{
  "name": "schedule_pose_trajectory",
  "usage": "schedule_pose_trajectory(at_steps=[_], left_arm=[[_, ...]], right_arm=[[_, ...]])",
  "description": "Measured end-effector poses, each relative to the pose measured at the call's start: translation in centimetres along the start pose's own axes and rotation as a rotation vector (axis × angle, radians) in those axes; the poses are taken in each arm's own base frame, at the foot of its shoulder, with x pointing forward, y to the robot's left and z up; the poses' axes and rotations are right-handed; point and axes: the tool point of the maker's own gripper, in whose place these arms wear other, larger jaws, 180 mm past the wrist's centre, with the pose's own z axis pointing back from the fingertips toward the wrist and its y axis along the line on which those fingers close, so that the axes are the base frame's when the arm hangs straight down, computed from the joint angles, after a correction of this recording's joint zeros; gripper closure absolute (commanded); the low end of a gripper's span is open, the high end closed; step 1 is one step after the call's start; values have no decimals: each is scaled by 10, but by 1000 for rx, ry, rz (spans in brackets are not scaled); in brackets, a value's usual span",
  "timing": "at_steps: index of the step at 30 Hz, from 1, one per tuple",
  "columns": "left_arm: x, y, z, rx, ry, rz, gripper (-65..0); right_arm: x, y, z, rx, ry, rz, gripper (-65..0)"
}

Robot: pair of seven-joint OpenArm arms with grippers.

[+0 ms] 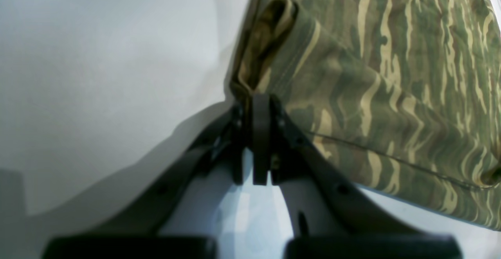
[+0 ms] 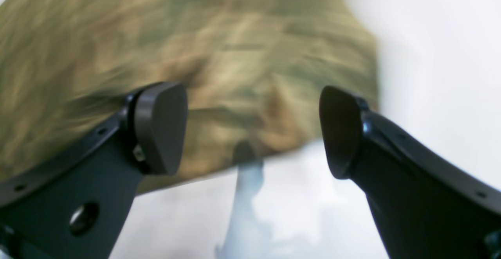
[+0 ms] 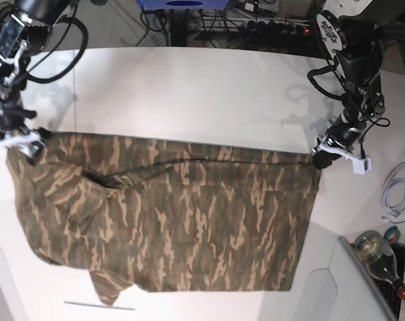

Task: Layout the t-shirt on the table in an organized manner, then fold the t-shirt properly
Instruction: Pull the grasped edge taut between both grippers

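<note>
A camouflage shirt [image 3: 182, 221] lies spread across the middle of a wide white worktop [image 3: 189, 87], and the robot is part-way through laying it out flat, by my reading; no proper fold has begun.

Nearest me, at the shirt's lower left, a small flap of cloth sticks out past the bottom edge and the outline there is lumpy. Further up, a dark crease runs across the chest area with a rumpled pocket of fabric beside it. The right edge hangs fairly straight.

At the far right corner, the left hand [image 1: 260, 106] is clenched on the shirt's corner; its wrist view shows a doubled lip of cloth, tan on the inside, pinched between closed dark pads. At the far left corner, the right hand [image 2: 252, 130] is released, jaws standing wide, hovering over the shirt's edge with cloth below the gap. That view is blurred, so whether it touches the fabric I cannot tell.

The next move, I judge, calls for the right hand to close on its corner, then both to pull apart and lift lightly, drawing out the crease and the lower flap.
</note>
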Motion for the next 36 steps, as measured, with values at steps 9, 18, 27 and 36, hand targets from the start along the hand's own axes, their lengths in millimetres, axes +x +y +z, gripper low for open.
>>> schedule_pose_trajectory(at_steps=[9, 18, 27, 36], left_arm=[[0, -1, 0, -1, 0, -1, 0], [0, -1, 0, -1, -1, -1, 0], [-20, 15, 27, 28, -4, -17, 0], [-27, 16, 38, 34, 0, -49, 0]], right_arm=[[-50, -52, -28, -95, 190, -311, -495], [-45, -34, -63, 51, 186, -363, -456], [-58, -33, -64, 52, 236, -353, 0], [-64, -40, -54, 43, 296, -323, -6]])
